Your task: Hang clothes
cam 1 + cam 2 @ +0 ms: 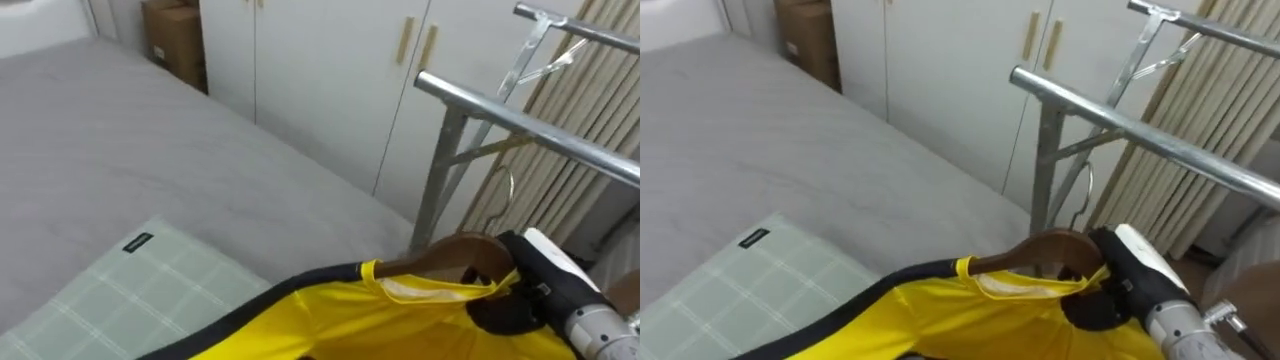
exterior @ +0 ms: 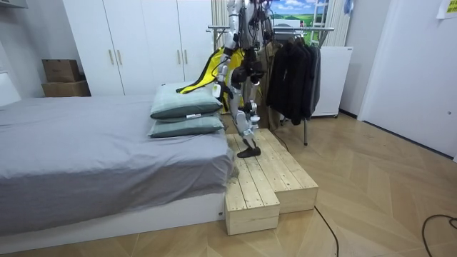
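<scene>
A yellow garment [image 1: 400, 320] with black trim hangs on a brown wooden hanger [image 1: 450, 255] whose metal hook [image 1: 505, 185] points up. My right hand [image 1: 530, 290], black with a white tag, is curled round the hanger's right end at the lower right. The hook sits just below and in front of the metal rail [image 1: 520, 120] of the clothes rack, apart from it. In the room view I stand on a wooden platform [image 2: 264, 178] between bed and rack, with the garment [image 2: 200, 75] held out over the pillows. My left hand [image 2: 218, 89] is by the garment's lower part.
A pale green checked pillow [image 1: 130, 290] lies on the grey bed [image 1: 100, 130] under the garment. White wardrobes [image 1: 320, 80] and a cardboard box [image 1: 175, 40] stand behind. Dark clothes [image 2: 293, 71] hang on the rack's far part. A second rail [image 1: 580, 30] runs higher up.
</scene>
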Tool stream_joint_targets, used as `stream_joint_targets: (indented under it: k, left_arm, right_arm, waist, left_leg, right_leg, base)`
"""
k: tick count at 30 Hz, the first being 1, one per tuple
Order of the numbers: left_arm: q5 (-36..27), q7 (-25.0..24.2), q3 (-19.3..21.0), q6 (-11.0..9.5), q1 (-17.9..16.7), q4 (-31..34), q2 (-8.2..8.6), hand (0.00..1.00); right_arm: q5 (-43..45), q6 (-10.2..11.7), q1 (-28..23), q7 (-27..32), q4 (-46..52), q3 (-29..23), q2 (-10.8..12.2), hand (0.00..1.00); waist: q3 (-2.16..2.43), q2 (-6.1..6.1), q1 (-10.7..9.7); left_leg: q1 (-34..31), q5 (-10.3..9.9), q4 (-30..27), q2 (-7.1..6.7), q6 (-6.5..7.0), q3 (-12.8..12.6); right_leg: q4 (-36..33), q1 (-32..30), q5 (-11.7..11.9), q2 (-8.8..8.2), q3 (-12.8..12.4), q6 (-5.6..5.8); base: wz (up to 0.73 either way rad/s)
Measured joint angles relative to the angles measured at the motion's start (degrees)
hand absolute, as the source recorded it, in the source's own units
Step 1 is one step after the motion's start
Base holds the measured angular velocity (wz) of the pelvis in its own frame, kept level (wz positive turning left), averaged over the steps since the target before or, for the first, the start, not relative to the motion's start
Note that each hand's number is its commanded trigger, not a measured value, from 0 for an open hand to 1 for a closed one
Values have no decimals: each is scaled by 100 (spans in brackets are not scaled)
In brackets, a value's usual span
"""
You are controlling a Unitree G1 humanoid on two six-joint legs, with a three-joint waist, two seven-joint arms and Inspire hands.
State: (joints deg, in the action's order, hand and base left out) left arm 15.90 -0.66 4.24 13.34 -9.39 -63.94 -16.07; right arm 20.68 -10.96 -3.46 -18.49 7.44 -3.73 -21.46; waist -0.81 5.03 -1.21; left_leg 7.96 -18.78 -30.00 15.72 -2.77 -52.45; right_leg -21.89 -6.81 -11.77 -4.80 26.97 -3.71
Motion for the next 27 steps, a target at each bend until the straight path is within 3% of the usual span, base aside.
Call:
stream_joint_targets:
  k: [1, 3, 4, 5, 6, 7, 9, 10, 12, 15, 16, 18, 22, 23, 24, 25, 26, 27]
  left_arm:
    - [0, 3, -1, 8, 1, 19, 0, 0]
    - [-4, 46, -12, 74, 1, 27, -5, 0]
    - [-4, 46, -31, 77, 3, 30, -4, 0]
    - [-2, 52, -135, 55, 7, 34, 5, 0]
    - [-2, 51, -258, 14, 20, 59, 29, 0]
    - [-3, 53, -303, 14, 20, 115, 53, 0]
    - [-2, 55, -455, 4, 48, 304, 180, 0]
    - [-2, 56, -455, -12, 49, 363, 206, 0]
    - [-24, 85, -446, -113, 58, 449, 214, 0]
    - [-48, 178, -458, -140, 59, 459, 258, 0]
    - [-63, 181, -458, -170, 64, 459, 264, 0]
    - [-76, 287, -454, -332, 127, 463, 327, 0]
    - [-79, 422, -448, -640, 335, 469, 465, 0]
    - [-67, 450, -465, -702, 352, 479, 477, 0]
    - [-77, 490, -490, -726, 417, 490, 476, 0]
    - [-84, 503, -503, -737, 410, 492, 477, 0]
    - [-123, 508, -554, -745, 394, 505, 478, 0]
    - [-186, 509, -618, -741, 344, 603, 478, 0]
  right_arm:
    - [-3, 18, 25, 0, 0, 20, 4, 100]
    - [-12, 51, 150, 2, -1, 62, 79, 100]
    - [-16, 51, 175, 3, -2, 77, 84, 100]
    - [-41, 51, 203, 3, -3, 104, 84, 100]
    - [-47, 50, 241, 19, -2, 159, 85, 100]
    - [-47, 50, 249, 34, -2, 210, 84, 100]
    - [-47, 41, 289, 22, -2, 549, 91, 100]
    - [-44, 40, 289, 4, 0, 620, 93, 100]
    - [-54, 39, 285, -52, 30, 751, 101, 100]
    - [-55, 40, 287, -27, 28, 741, 99, 100]
    - [-55, 40, 284, -24, 28, 747, 98, 100]
    - [-55, 52, 289, -24, 27, 753, 71, 100]
    - [-39, 95, 292, 1, 28, 762, 59, 100]
    - [-44, 111, 302, 3, 28, 782, 64, 100]
    - [-52, 111, 306, 3, 27, 786, 67, 100]
    - [-53, 110, 305, 3, 16, 786, 71, 100]
    - [-53, 108, 303, 1, -19, 786, 77, 100]
    - [-53, 108, 296, 1, -47, 785, 85, 100]
  waist:
    - [8, -4, 7]
    - [7, -9, 1]
    - [11, 3, 1]
    - [25, 43, 19]
    - [30, 64, 27]
    - [33, 70, 35]
    - [27, 56, 133]
    - [28, 36, 145]
    - [42, -25, 141]
    - [73, -82, 97]
    - [72, -84, 66]
    - [86, -93, 29]
    - [95, -107, 9]
    - [91, -102, 21]
    - [90, -103, 14]
    - [88, -98, 9]
    - [87, -82, 19]
    - [94, -73, 17]
  left_leg:
    - [-28, 4, -183, 100, -1, 138]
    - [-121, 112, -680, 342, 19, 785]
    - [-162, 180, -786, 362, 24, 941]
    - [-268, 321, -922, 333, 84, 1289]
    - [-372, 332, -955, 239, 35, 1672]
    - [-415, 314, -926, 164, 23, 1823]
    - [-581, 275, -715, -110, -31, 2184]
    - [-655, 276, -648, -159, -33, 2300]
    - [-1017, 291, -276, -377, -58, 3005]
    - [-1363, 315, 318, -697, -92, 3767]
    - [-1382, 326, 454, -743, -96, 3819]
    - [-1456, 478, 965, -963, -174, 4043]
    - [-1465, 887, 1440, -1176, -117, 4064]
    - [-1452, 965, 1497, -1230, -72, 4164]
    - [-1430, 1046, 1588, -1312, -55, 4329]
    - [-1390, 1128, 1672, -1357, -15, 4413]
    - [-1260, 1322, 1899, -1445, 99, 4545]
    - [-1094, 1468, 2072, -1465, 170, 4605]
  right_leg:
    - [-7, 24, -21, 62, -42, -32]
    - [-9, 132, -79, 314, -311, -174]
    - [-11, 160, -96, 351, -380, -218]
    - [-15, 178, -112, 438, -661, -283]
    - [-11, 168, -123, 499, -907, -343]
    - [6, 164, -112, 525, -1029, -364]
    - [59, 153, -49, 664, -1655, -471]
    - [96, 155, -28, 723, -1808, -498]
    - [120, 106, 56, 941, -2383, -559]
    - [123, 144, 161, 1129, -2894, -642]
    - [123, 172, 174, 1162, -3006, -666]
    - [122, 236, 178, 1289, -3467, -670]
    - [128, 358, 182, 1460, -3957, -654]
    - [120, 396, 195, 1528, -4073, -629]
    - [134, 420, 204, 1580, -4099, -424]
    - [145, 436, 201, 1584, -4072, -296]
    - [265, 515, 188, 1549, -3920, -19]
    - [487, 631, 211, 1491, -3690, 361]
  base:
    - [-56]
    - [-67]
    - [-73]
    - [-79]
    - [-86]
    - [-102]
    - [-136]
    - [-152]
    - [-146]
    - [-127]
    - [-106]
    - [-105]
    - [-78]
    - [-55]
    - [-48]
    - [-34]
    - [-18]
    - [-11]
